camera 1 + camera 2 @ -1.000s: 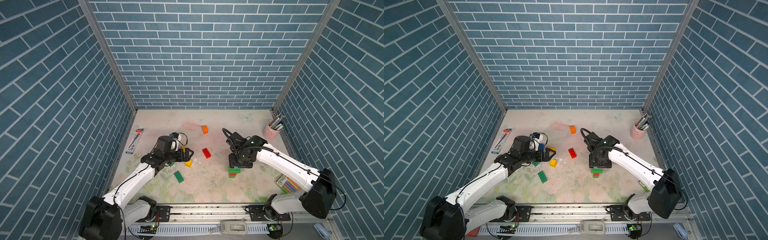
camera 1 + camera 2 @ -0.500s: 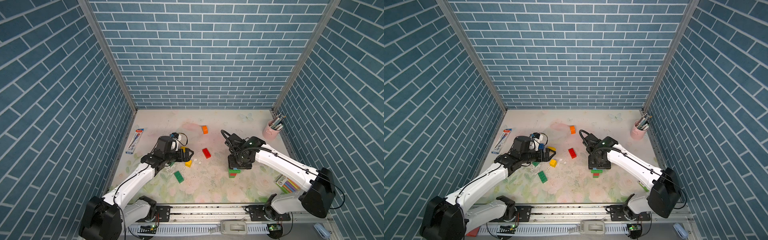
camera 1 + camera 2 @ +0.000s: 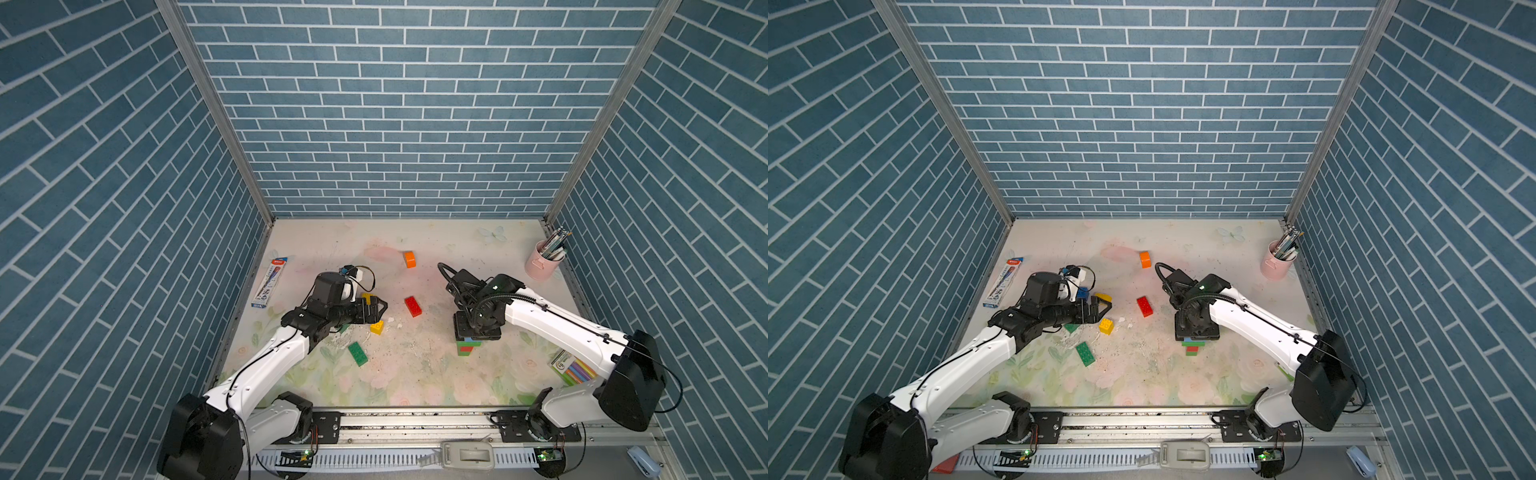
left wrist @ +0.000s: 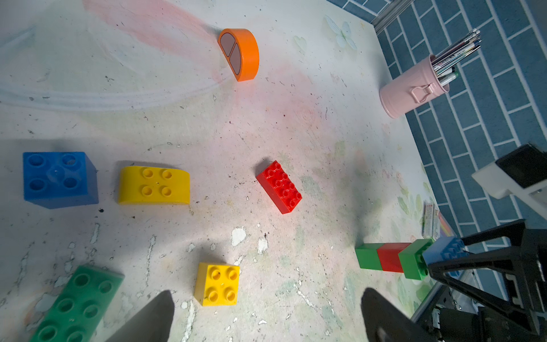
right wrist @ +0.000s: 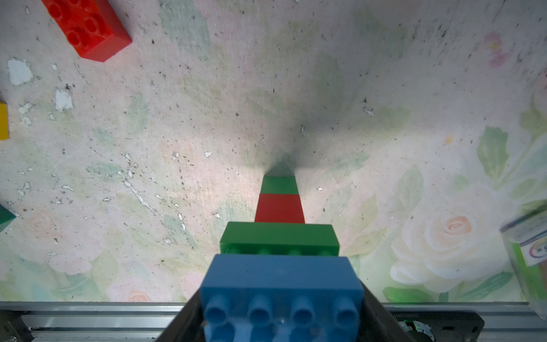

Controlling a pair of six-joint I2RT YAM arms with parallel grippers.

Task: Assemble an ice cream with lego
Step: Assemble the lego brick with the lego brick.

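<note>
A lego stack (image 3: 466,347) stands at front right: a small green brick (image 5: 279,185), a red one (image 5: 279,208) and a wide green one (image 5: 279,238). My right gripper (image 5: 281,319) is shut on a blue oblong brick (image 5: 281,284) resting against the top of the wide green brick, one row of whose studs still shows. My left gripper (image 4: 268,299) hangs open and empty over the table, beside a yellow square brick (image 4: 217,283). Loose bricks lie around: red (image 4: 279,187), rounded yellow (image 4: 154,185), blue square (image 4: 57,177), green oblong (image 4: 77,305), rounded orange (image 4: 241,53).
A pink cup of pens (image 3: 543,262) stands at the back right corner. A pack of coloured markers (image 3: 573,368) lies at the right edge, under the right arm. A pen pack (image 3: 270,283) lies along the left wall. The table's surface is chipped and floral.
The right arm has shifted slightly over the stack with the blue brick in its grip. The left arm has not moved.
</note>
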